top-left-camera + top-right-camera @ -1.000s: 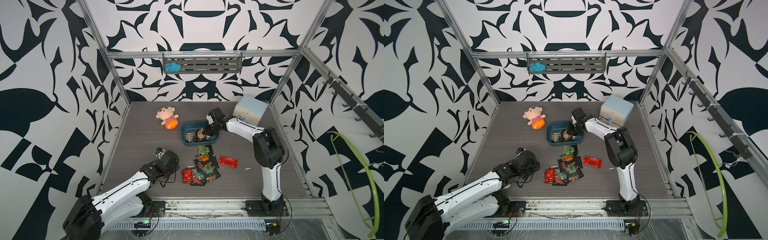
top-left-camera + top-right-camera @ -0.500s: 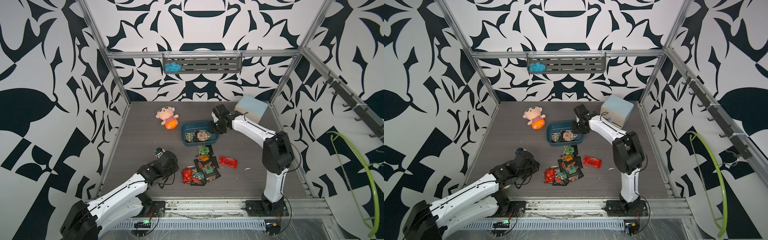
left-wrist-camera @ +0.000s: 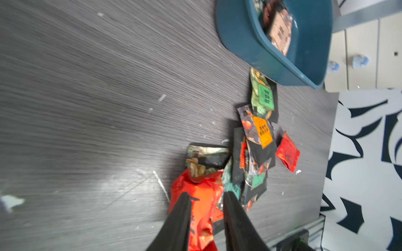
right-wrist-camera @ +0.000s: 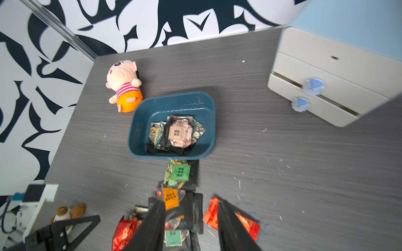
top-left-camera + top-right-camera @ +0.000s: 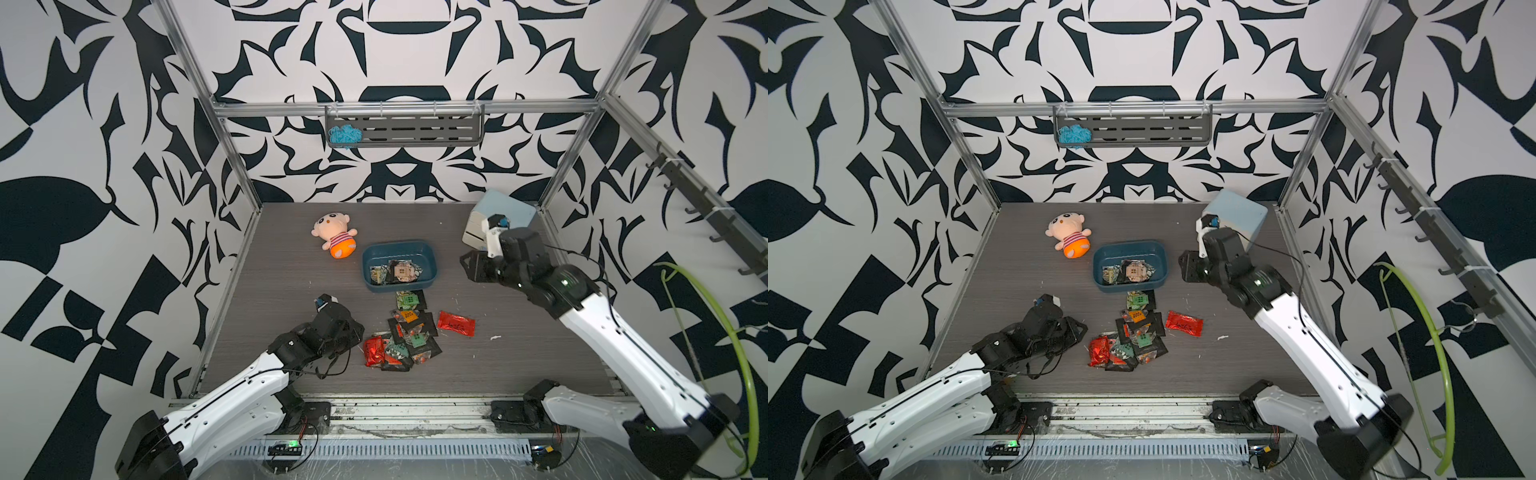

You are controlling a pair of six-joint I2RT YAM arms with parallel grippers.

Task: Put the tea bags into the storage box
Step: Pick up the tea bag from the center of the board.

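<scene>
Nearest: left gripper (image 3: 206, 194) low beside the heap, jaws parted only narrowly above a crumpled red sachet (image 3: 203, 208), nothing visibly gripped. Just beyond, most tea bags (image 5: 409, 332) loose on the table (image 5: 282, 266), an overlapping heap of flat, crinkly foil squares, shiny red or black with green and orange labels, plus one red outlier (image 5: 456, 323) lying apart. Further back, storage box (image 5: 399, 248), smooth teal plastic, shallow, round-cornered, lidless, with only a few sachets (image 5: 400, 271) inside and one green-labelled bag (image 5: 407, 299) against its near wall. Judged roughly a quarter done. Beside the box, right gripper (image 4: 190, 201) raised, jaws wide, empty. Farthest, soft plush doll (image 5: 334, 237) and boxy cream cabinet (image 5: 505, 216) with pale blue top
</scene>
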